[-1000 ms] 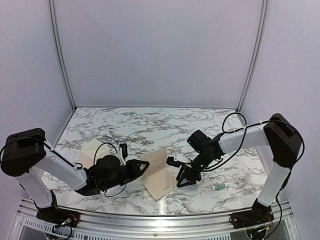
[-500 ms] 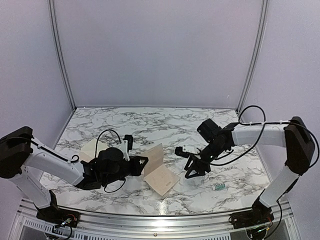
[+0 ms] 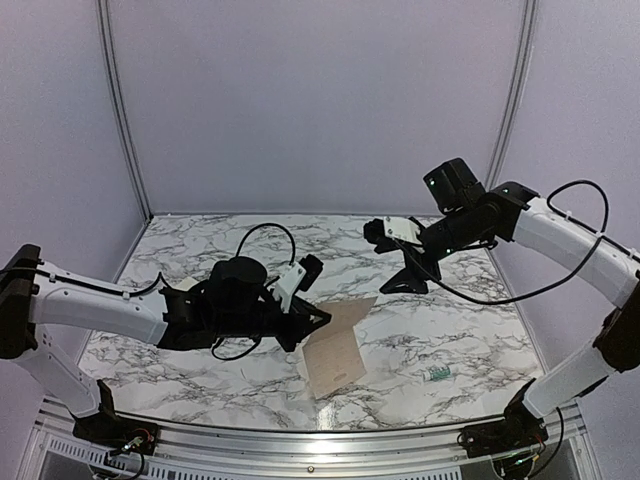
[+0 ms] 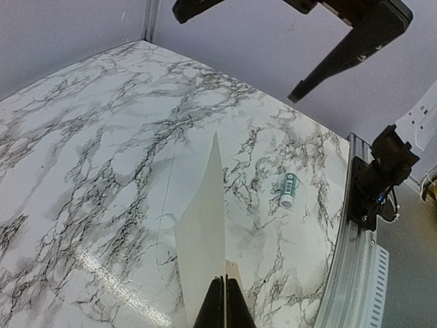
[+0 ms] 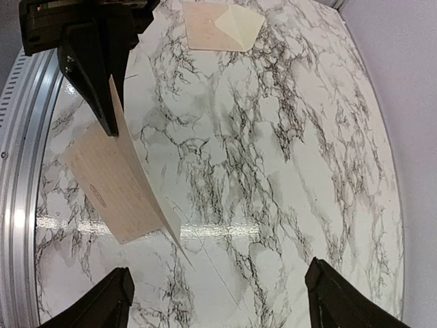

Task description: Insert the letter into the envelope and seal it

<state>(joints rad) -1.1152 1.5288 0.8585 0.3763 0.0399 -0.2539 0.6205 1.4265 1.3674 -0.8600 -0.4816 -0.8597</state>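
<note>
**Pinkish paper lifted, envelope not yet filled**

The left hand [image 3: 318,318] pinched one edge of the letter [image 3: 335,345], tilting the sheet up off the marble bench [image 3: 250,250] just toward 6 o'clock of centre. The right hand [image 3: 392,258] hung spread and empty above 2 o'clock. The envelope [image 5: 218,26] lay near 9 o'clock, well apart from the letter. Inserting and sealing both looked undone.
</note>
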